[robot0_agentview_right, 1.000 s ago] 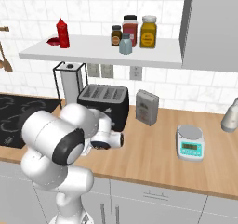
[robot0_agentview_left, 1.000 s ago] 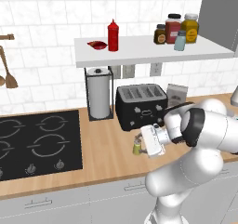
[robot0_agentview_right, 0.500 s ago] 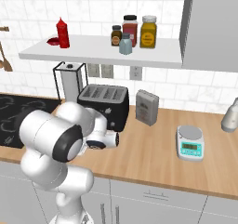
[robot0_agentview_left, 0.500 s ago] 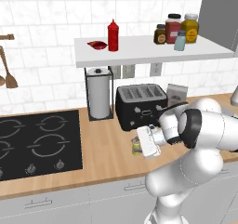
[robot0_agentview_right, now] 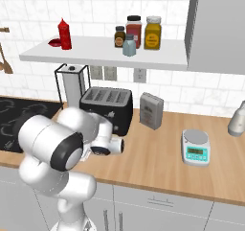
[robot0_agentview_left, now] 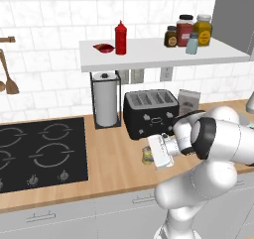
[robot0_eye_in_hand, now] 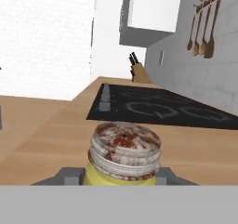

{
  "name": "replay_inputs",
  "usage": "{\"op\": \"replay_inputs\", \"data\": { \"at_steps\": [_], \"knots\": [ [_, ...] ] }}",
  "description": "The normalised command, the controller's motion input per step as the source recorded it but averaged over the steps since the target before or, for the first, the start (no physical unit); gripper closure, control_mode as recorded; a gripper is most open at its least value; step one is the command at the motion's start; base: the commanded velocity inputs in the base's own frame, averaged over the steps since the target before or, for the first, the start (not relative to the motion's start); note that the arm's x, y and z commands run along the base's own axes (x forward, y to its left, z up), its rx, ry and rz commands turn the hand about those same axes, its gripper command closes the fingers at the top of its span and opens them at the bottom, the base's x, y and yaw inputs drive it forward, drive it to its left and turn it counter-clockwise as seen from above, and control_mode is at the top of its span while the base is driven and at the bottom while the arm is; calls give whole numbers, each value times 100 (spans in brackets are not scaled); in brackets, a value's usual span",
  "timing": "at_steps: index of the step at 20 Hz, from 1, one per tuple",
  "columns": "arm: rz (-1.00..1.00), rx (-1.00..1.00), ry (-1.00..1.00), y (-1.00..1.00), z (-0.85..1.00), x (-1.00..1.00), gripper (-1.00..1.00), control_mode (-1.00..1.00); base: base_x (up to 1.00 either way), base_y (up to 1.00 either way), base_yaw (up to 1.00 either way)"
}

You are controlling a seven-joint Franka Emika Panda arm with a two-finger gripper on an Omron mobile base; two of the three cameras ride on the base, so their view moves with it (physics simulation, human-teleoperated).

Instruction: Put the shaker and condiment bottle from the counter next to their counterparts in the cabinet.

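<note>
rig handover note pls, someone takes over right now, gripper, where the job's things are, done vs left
Gripper: shut on the shaker, low over the counter in front of the toaster; whether the shaker has left the wood cannot be told.
Condiment bottle: upright on the cabinet shelf, beside the small red item.
Pale blue shaker: at the shelf's other end, in front of the jars.
Done: bottle placed.
Left: carry the shaker up and set it by the pale blue shaker.

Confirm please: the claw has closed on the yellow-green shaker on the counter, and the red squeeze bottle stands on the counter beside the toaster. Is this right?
Not quite. The red squeeze bottle stands up on the white shelf, as the left base view shows. The claw is indeed closed on the yellow-green shaker on the counter.
</note>
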Motion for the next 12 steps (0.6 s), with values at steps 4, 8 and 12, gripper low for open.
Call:
{"op": "replay_inputs", "data": {
  "at_steps": [4,8,12],
  "knots": [
    [0,0,0,-7,81,0,100,-100,0,0,0],
    [0,0,0,-17,75,0,100,-100,0,0,0],
    [-2,0,2,-22,38,0,100,-100,0,0,0]
  ]
}}
